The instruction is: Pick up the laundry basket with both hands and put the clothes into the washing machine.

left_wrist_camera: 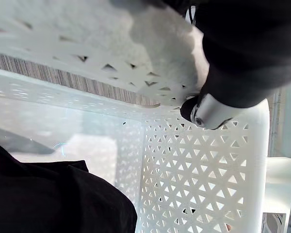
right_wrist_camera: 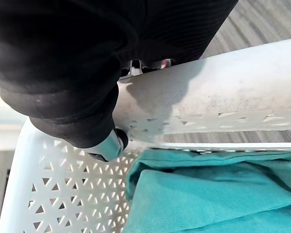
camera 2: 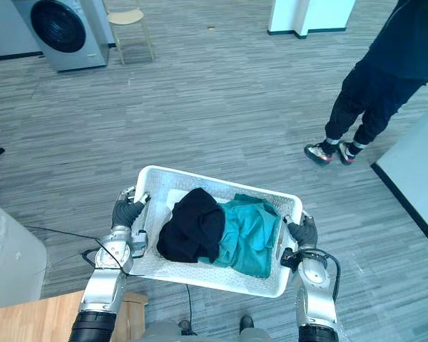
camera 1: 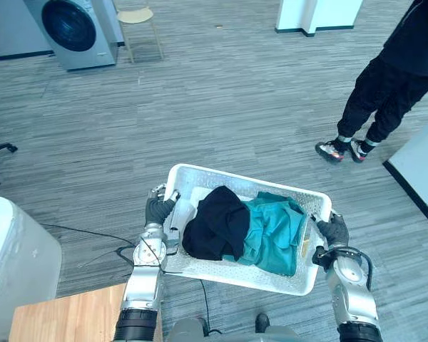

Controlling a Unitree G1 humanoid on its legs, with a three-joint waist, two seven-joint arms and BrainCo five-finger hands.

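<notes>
The fingers [left_wrist_camera: 208,110] of the left hand [camera 1: 159,209] curl over one short rim of the white laundry basket [camera 1: 242,273], and those of the right hand [camera 1: 334,229] curl over the other rim, so the basket hangs between both hands. Inside lie a black garment [camera 1: 215,222] and a teal garment [camera 1: 274,231]. The washing machine [camera 1: 75,28] stands well apart, at the far left.

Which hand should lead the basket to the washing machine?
Probably the left hand: it grips the basket end toward the washing machine, far ahead-left. The right hand grips the other end.
</notes>
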